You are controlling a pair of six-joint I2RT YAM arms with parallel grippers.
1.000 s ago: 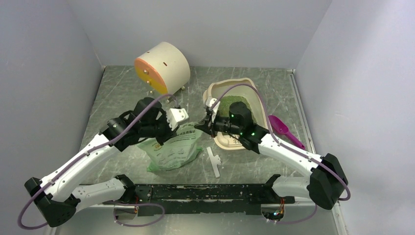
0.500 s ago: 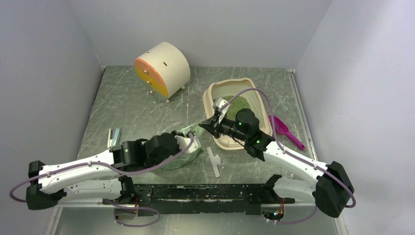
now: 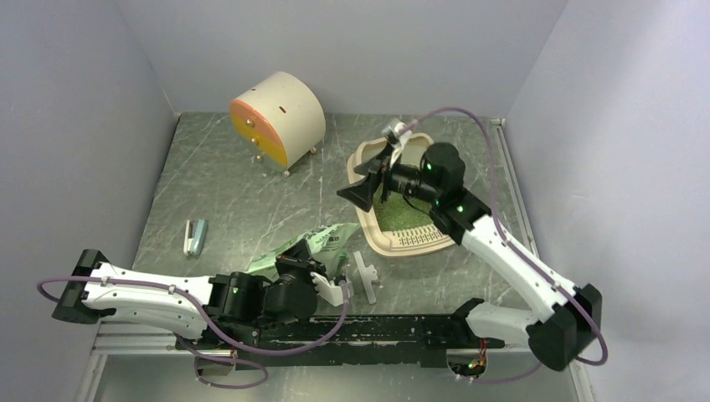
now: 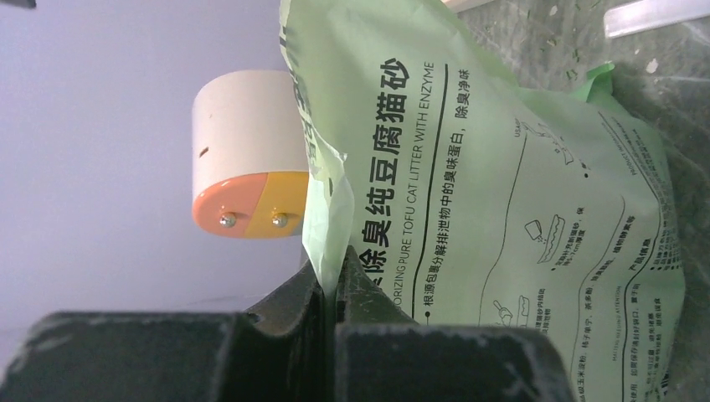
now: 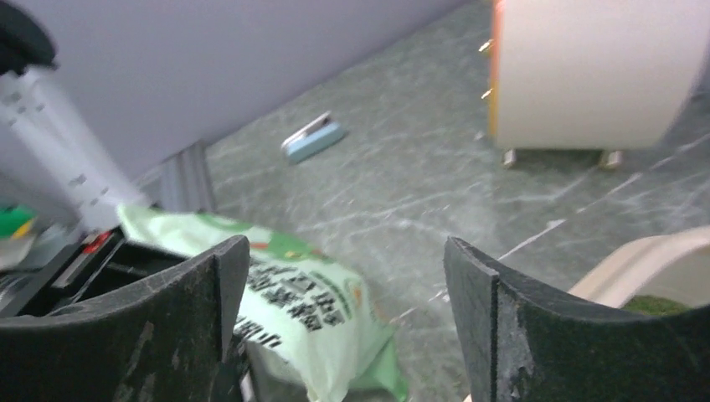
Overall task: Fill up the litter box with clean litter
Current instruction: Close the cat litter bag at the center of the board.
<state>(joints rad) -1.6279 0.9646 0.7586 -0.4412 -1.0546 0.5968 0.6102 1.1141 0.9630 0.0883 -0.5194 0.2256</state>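
Top external shows the bag (image 3: 311, 243) dragged back, clenched at its edge by the left gripper (image 3: 328, 285). The right gripper (image 3: 367, 180) has been released and raised. Litter (image 3: 408, 216) lies below it in the box (image 3: 393, 245), so pouring seems finished.

Bare counter (image 3: 243, 193) left of the litter box (image 3: 378, 243)
Over its left rim hangs the right claw (image 3: 356, 180); the bag (image 3: 314, 243) blocks the near-left approach.

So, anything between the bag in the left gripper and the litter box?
Yes. A white plastic strip lies on the table between the bag, pinched by the left gripper, and the litter box. The open right gripper hangs over the box's left rim.
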